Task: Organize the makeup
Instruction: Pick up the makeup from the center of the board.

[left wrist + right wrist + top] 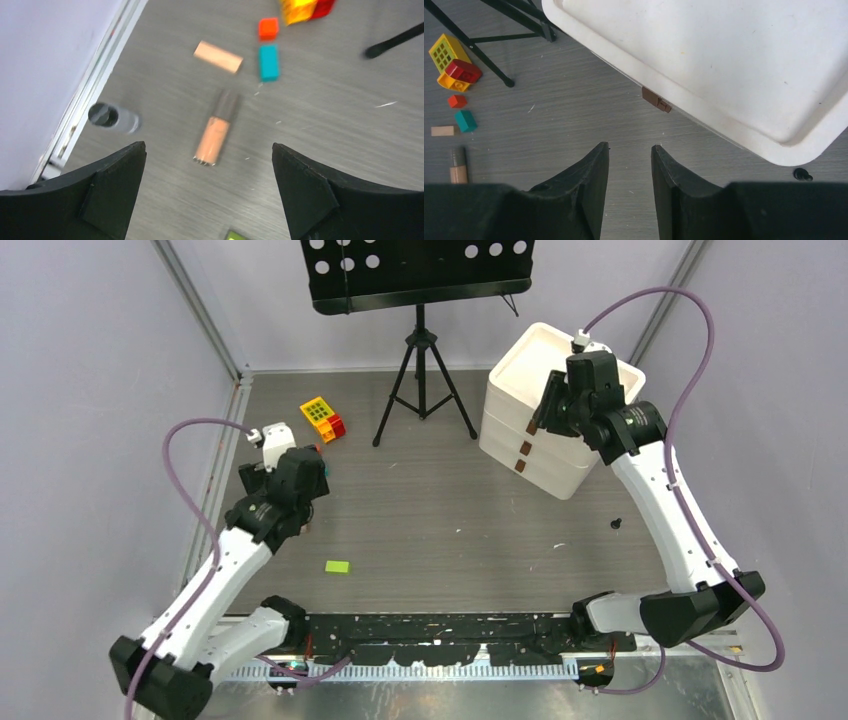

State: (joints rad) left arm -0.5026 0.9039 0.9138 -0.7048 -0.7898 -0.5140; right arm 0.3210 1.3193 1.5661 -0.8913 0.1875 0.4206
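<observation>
Left wrist: left fingers wide apart over tan tube; right fingers slightly apart, empty, near white box.

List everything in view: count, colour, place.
capped tan tube: one, tan, dark cap, left side
short tan block: one, tan, beyond it
clear bottle: one, black cap, by left rail
teal block: one, teal, beside short tan block
red block: one, red, beyond teal
green block: one, green, left of centre
yellow-red stack: one, far left
drawer box: one, white, far right
music stand: one, black, far centre
black bit: one, black, right of centre
left gripper: one, black, open, empty
right gripper: one, black, open, empty
</observation>
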